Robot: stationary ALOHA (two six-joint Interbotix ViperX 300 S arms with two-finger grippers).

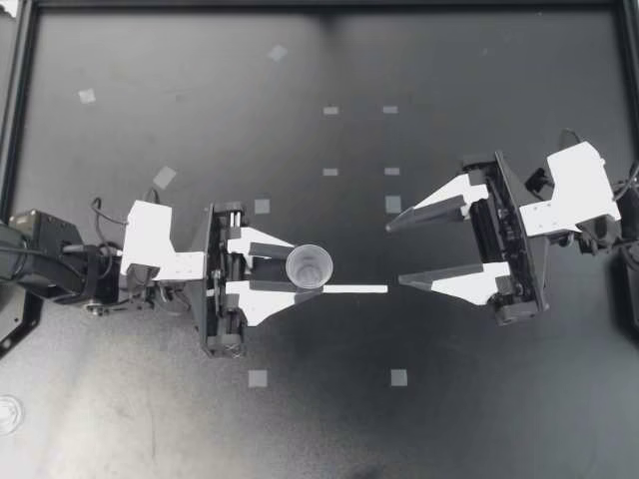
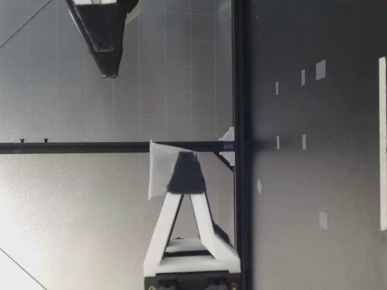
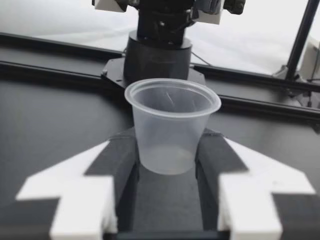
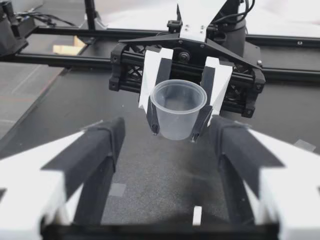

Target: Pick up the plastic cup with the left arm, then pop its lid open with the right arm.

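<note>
My left gripper [image 1: 300, 267] is shut on a small clear plastic cup [image 1: 309, 266], which stands upright with its mouth up. The low view shows the cup [image 2: 160, 171] held well above the table between the dark fingertips [image 2: 184, 175]. From the left wrist, the cup [image 3: 171, 125] sits between both pads. My right gripper [image 1: 396, 251] stands open, facing the cup from a short way off, with nothing between its fingers. In the low view it [image 2: 107, 60] hangs higher than the cup. The right wrist view looks straight at the cup [image 4: 178, 109] in the other gripper.
A thin white strip [image 1: 354, 289] lies flat on the black table under the gap between the grippers. Several small grey tape squares [image 1: 392, 204] mark the surface. A clear round object [image 1: 8, 411] sits at the near left edge.
</note>
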